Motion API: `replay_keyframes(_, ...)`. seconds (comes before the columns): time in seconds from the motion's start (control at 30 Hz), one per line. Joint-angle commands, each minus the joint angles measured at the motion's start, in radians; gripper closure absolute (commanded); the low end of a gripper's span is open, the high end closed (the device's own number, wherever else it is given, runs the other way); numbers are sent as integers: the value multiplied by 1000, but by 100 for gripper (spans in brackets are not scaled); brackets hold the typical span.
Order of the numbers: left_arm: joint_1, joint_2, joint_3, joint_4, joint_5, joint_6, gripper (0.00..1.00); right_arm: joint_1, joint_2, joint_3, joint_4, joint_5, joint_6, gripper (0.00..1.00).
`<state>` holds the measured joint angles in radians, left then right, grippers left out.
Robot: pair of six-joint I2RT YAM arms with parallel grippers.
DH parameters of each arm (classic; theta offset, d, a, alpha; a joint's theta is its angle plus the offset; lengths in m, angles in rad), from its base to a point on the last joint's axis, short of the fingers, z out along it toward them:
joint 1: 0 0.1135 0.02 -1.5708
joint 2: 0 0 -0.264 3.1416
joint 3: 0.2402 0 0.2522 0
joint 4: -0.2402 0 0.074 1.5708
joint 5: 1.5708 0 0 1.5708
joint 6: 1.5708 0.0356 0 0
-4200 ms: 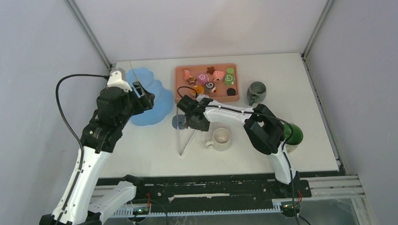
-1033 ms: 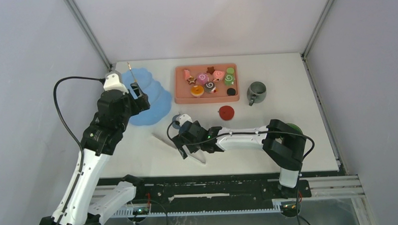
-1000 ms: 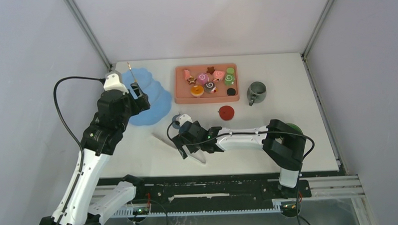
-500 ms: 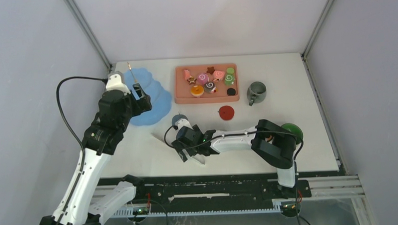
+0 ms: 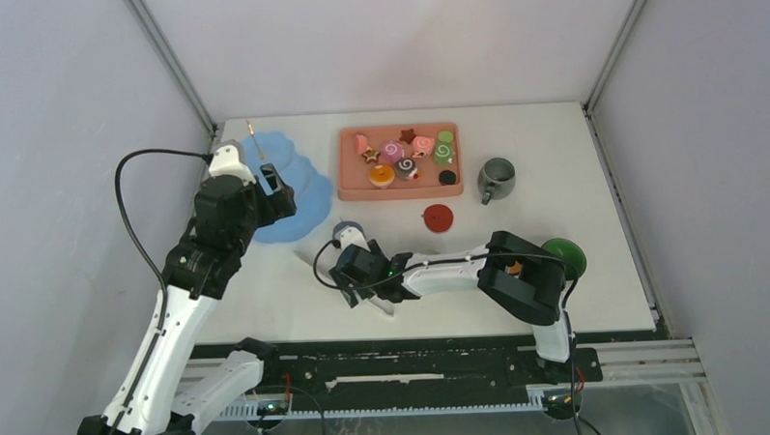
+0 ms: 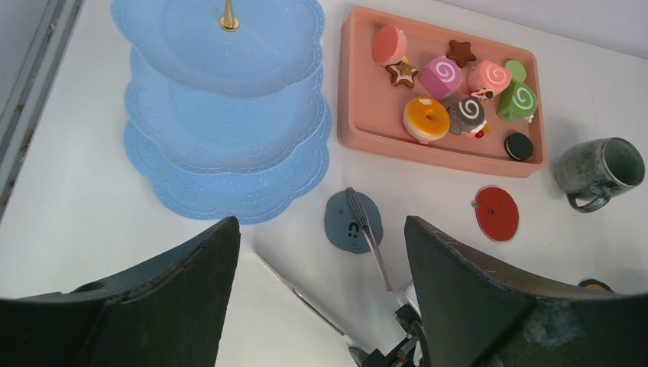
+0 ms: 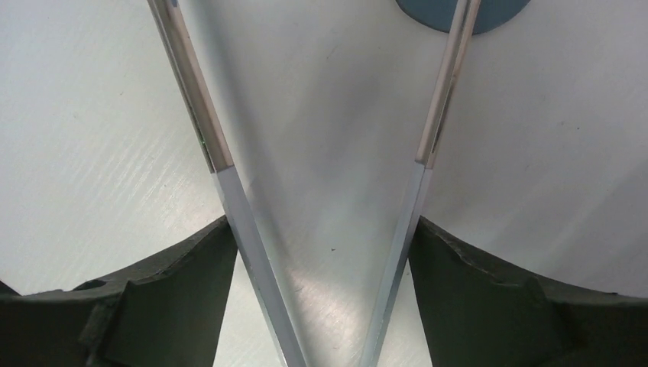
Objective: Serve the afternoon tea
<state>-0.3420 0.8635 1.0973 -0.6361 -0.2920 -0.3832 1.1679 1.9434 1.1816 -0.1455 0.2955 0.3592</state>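
Dessert tower [image 5: 313, 196], blue with three scalloped tiers, stands on the white table [image 5: 606, 297] in the upper left of the top view. The salmon-pink tray [image 5: 426, 185] lies at upper centre, just right of the tower and apart from it. The left gripper [image 5: 269, 178] hangs over the tower's left part in the top view. The left wrist view shows its fingers [image 6: 153, 298] spread wide with nothing between them. The right gripper [image 5: 353, 284] sits low at lower centre, below both tower and tray. In its wrist view the fingers [image 7: 153, 306] bear against the outer sides of both arms of the metal tongs [image 7: 191, 99], which spread in a V toward the top of that frame. The grey mug [image 5: 496, 178] stands upright just right of the tray. The green mug [image 5: 564, 255] is at right of centre, partly hidden by the right arm. A red disc [image 5: 438, 217] lies flat below the tray's right half. A blue-grey disc [image 5: 346, 230] lies below the tray's left corner, and one tong arm reaches over it in the left wrist view. All toy pastries [image 5: 403, 159] sit on the tray: swirl rolls, an orange-topped round, a brown star and a black biscuit.
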Motion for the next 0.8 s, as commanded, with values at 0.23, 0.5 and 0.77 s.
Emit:
replay_keyframes(0.23,-3,-17,5,44,-2,15,17,12,-99,30,2,59,12,61)
replay_keyframes(0.5,-2,-9,29,44,-7,28,16,5,-182,30,-30,65,2,94)
replay_keyframes(0.77,18,8,129,9,13,45,15,-99,-336,59,-135,-85,0,100)
